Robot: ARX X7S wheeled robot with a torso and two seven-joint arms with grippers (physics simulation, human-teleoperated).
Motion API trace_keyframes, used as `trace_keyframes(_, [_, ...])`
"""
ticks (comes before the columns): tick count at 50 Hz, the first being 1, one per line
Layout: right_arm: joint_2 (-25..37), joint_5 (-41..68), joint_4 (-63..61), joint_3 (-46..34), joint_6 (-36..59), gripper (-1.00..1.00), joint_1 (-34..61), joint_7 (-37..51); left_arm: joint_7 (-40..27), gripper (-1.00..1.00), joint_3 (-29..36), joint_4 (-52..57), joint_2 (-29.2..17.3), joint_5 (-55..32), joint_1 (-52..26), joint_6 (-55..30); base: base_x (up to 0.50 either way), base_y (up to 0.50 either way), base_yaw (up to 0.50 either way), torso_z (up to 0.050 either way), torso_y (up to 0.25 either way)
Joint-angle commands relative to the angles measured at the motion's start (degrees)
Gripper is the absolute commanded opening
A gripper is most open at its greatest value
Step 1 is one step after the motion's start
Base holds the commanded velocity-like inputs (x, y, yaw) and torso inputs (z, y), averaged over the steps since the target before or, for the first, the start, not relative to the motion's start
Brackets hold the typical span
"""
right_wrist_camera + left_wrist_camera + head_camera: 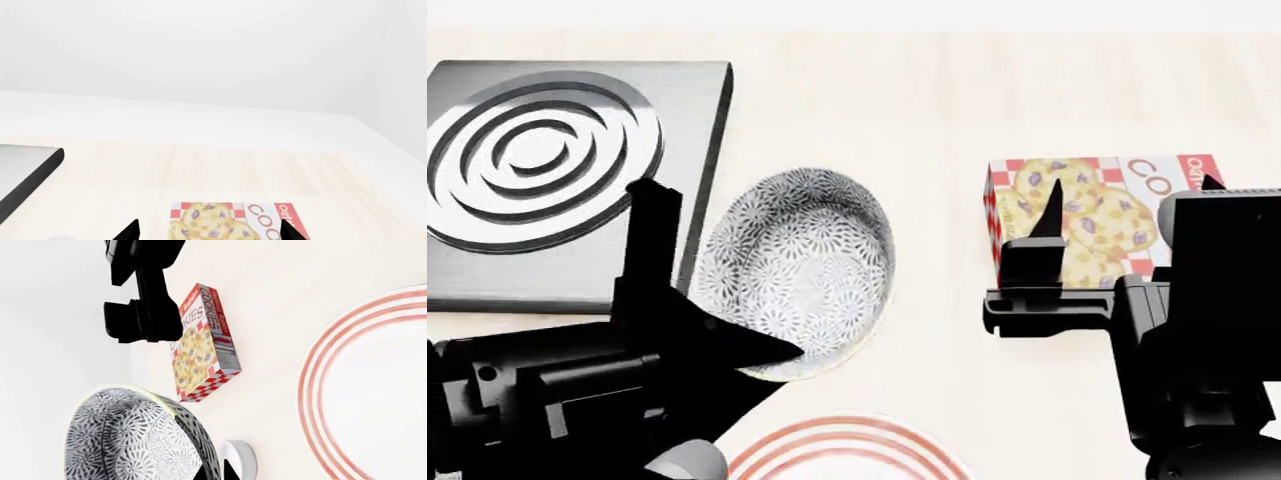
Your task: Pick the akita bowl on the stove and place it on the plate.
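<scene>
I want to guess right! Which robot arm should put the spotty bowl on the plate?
The left. The left gripper is at the akita bowl's rim and seems to hold it, right beside the plate. The right gripper hangs open over the cookie box, farther away.

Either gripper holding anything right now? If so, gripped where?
The left gripper holds the akita bowl by its near rim, one finger inside, off the stove. The right gripper is open, holding nothing, above the cookie box.

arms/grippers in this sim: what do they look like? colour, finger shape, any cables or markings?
Both all black and blocky. The left gripper and right gripper have thin, flat fingers tapering to sharp points, on boxy angular housings. A grey rounded part shows low on each arm. No cables or markings visible.
</scene>
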Motion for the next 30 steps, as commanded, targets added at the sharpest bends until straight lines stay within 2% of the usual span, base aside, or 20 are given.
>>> trace_keyframes(1, [0.1, 0.4, -0.2, 0.1, 0.3, 1.0, 0.1, 0.3, 2.9, -1.0, 2.0, 2.6, 2.8, 0.2, -2.0, -1.7, 0.0, 0.0, 0.0, 0.0, 0.0])
trace_keyframes(13, [0.2, 0.5, 0.0, -0.1, -0.1, 1.0, 0.1, 0.4, 6.7, -1.0, 6.5, 6.7, 4.2, 0.1, -4.6, -6.8, 0.0, 0.0, 0.0, 0.0, 0.001])
trace_keyframes(30, [0.4, 1.0, -0.2, 0.0, 0.1, 1.0, 0.1, 0.7, 6.9, -1.0, 9.6, 8.3, 6.0, 0.1, -4.2, -10.2, 0.0, 0.0, 0.0, 0.0, 0.0])
